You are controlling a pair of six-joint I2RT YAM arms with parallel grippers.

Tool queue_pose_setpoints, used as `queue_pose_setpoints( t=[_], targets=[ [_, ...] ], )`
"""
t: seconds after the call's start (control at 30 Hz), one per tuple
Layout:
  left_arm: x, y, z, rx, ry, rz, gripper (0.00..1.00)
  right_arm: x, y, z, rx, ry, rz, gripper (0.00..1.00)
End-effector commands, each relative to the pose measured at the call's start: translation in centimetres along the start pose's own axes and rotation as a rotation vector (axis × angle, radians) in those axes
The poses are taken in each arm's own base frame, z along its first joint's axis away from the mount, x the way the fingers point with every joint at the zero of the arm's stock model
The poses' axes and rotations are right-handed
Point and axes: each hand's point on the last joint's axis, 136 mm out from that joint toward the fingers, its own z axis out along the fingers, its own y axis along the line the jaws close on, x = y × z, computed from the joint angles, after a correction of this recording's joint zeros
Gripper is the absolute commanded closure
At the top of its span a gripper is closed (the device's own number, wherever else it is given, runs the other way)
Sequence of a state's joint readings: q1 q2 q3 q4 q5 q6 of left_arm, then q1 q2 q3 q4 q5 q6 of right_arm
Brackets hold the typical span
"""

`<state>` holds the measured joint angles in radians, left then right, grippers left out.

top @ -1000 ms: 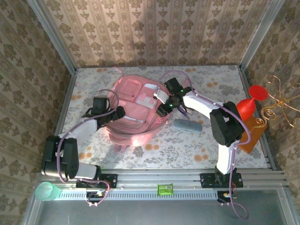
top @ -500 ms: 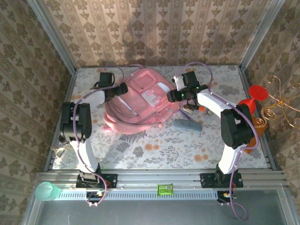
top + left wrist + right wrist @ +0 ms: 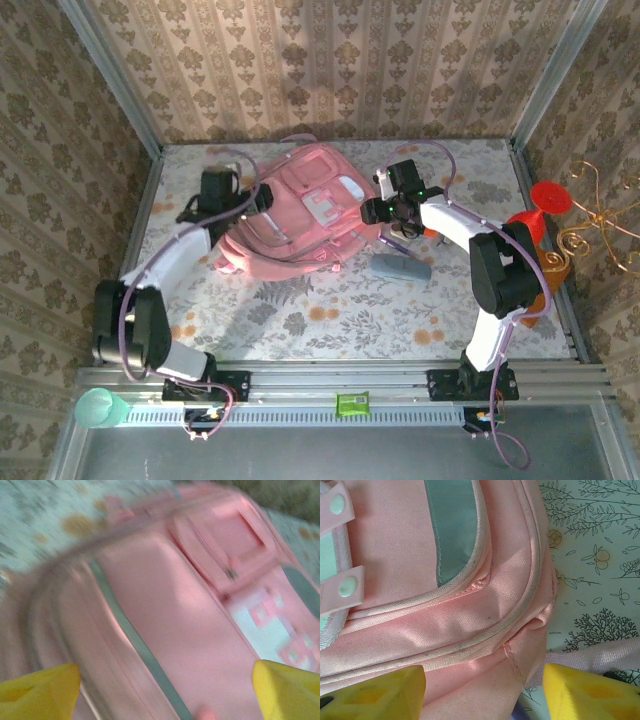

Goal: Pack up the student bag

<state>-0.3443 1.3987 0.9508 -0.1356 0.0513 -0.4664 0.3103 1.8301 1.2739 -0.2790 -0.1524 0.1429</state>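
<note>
The student bag (image 3: 300,215) lies just left of the grey case (image 3: 401,267), the left gripper (image 3: 257,197) spread wide at the side farthest from the case and the right gripper (image 3: 372,211) parted over the nearest edge, so a pinch on loose fabric may slip and drag the bag.

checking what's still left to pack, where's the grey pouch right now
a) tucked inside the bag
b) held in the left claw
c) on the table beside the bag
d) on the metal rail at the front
c: the grey pouch lies flat on the floral table, just off the near right corner of the student bag.
</note>
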Motion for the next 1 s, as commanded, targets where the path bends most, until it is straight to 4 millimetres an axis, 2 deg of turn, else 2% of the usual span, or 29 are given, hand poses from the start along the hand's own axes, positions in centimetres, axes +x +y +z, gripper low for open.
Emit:
queue_pose_setpoints(
  t=[0.0,0.13,0.27,0.43,0.57,0.67,0.73,0.8,0.87,0.97],
  targets=[
    [4.5,-0.6,-0.2,-0.023,0.082,0.005,0.11,1.7,-0.3,0.8,0.015,0.048,0.054,0.37],
    [6.4,0.1,1.1,-0.024,0.127,-0.036,0.11,3.0,0.6,1.7,-0.036,0.068,0.11,0.44],
    [6.1,1.2,3.0,-0.04,0.122,-0.059,0.13,3.2,2.6,2.2,-0.101,0.064,0.118,0.58],
    [3.3,2.3,6.1,-0.058,0.125,-0.053,0.14,3.3,5.4,2.3,-0.159,0.064,0.106,0.72],
    [-0.1,3.0,6.7,-0.083,0.08,-0.042,0.13,3.6,8.5,1.4,-0.248,0.071,0.083,0.77],
    [-2.4,3.3,6.1,-0.114,0.032,-0.013,0.12,4.6,11.2,0.3,-0.347,0.087,0.028,0.77],
    [-3.3,3.5,5.1,-0.144,0.007,0.006,0.11,5.1,11.7,-0.8,-0.368,0.087,-0.003,0.73],
    [-3.3,3.7,3.8,-0.17,-0.018,0.011,0.11,4.7,10.8,-1.6,-0.339,0.054,-0.02,0.67],
    [-2.5,3.1,2.2,-0.177,-0.039,0.018,0.11,3.8,8.8,-1.9,-0.267,0.014,-0.003,0.55],
    [0.6,0.7,0.5,-0.143,-0.045,0.053,0.11,2.2,6.2,-1.5,-0.181,-0.026,0.064,0.44]
  ],
)
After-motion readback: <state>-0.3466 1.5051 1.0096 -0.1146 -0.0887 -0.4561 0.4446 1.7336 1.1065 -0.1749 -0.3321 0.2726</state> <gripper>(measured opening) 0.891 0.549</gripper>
